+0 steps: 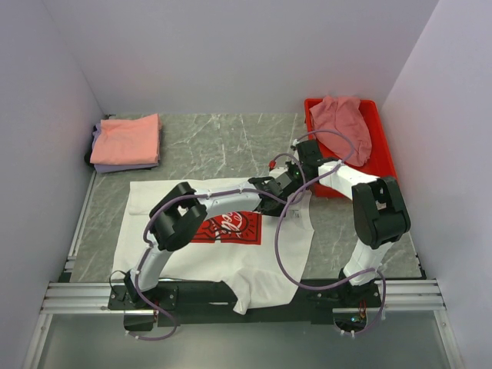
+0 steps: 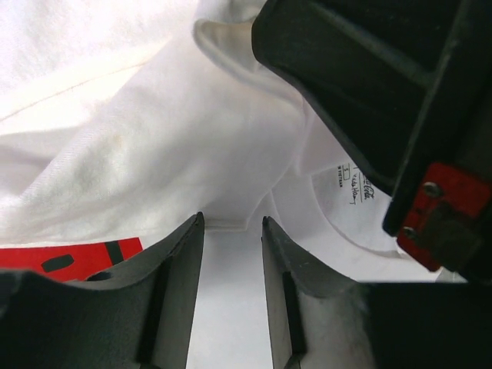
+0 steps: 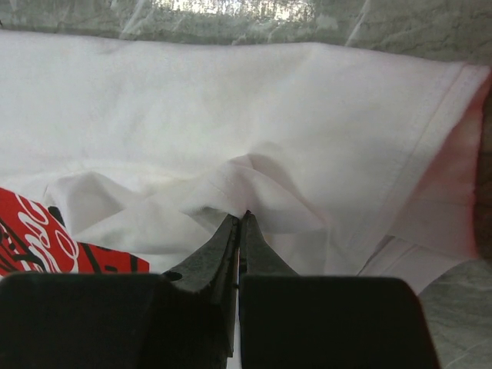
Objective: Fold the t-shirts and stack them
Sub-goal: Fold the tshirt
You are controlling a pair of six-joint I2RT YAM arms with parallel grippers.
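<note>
A white t-shirt (image 1: 265,265) with a red rectangular print (image 1: 231,227) lies spread across the near half of the table. My left gripper (image 1: 289,200) reaches across it to the neck area; in the left wrist view its jaws (image 2: 231,221) stand apart over the white cloth (image 2: 154,138) beside the collar label (image 2: 350,184). My right gripper (image 1: 278,178) is right beside it, shut, its tips (image 3: 242,215) pinching a raised fold of the white t-shirt (image 3: 231,100). A salmon-orange t-shirt (image 1: 127,138) lies folded on a lavender one (image 1: 131,165) at the far left.
A red plastic tray (image 1: 384,157) stands at the far right with a crumpled dusty-pink t-shirt (image 1: 342,123) in it. Walls close in the table on three sides. The right arm's housing (image 2: 384,92) fills the upper right of the left wrist view.
</note>
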